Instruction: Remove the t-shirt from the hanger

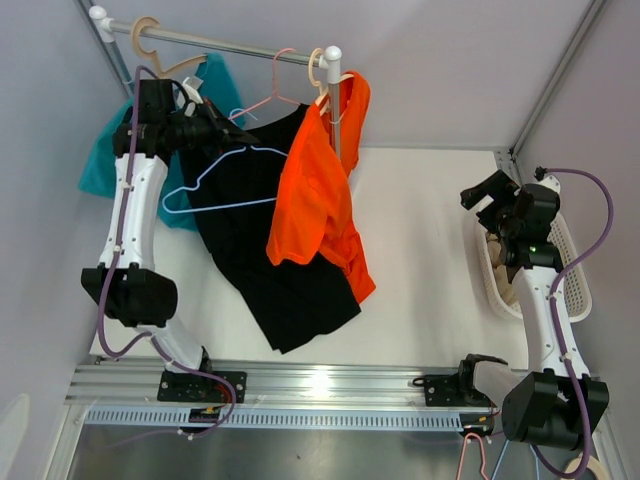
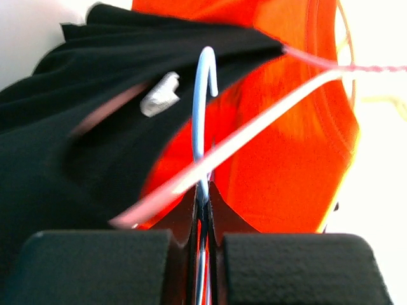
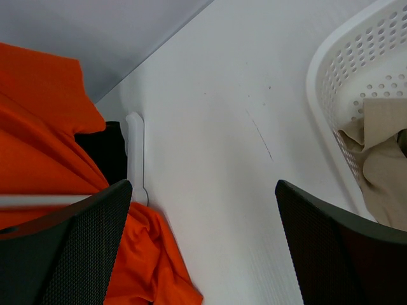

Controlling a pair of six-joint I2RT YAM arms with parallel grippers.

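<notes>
On the right, the right gripper (image 1: 487, 200) hangs over the white table (image 1: 420, 250) beside the basket (image 1: 575, 290). Its fingers are wide apart and hold nothing. Farther back on the left, the left gripper (image 2: 202, 194) is squeezed tight on the blue hanger (image 2: 198, 127). The black t-shirt (image 1: 260, 250) hangs by the pink hanger, next to the orange t-shirt (image 1: 315, 200), under the far rail (image 1: 230, 43).

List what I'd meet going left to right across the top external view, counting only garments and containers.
teal garment → black t-shirt → orange t-shirt → white basket
</notes>
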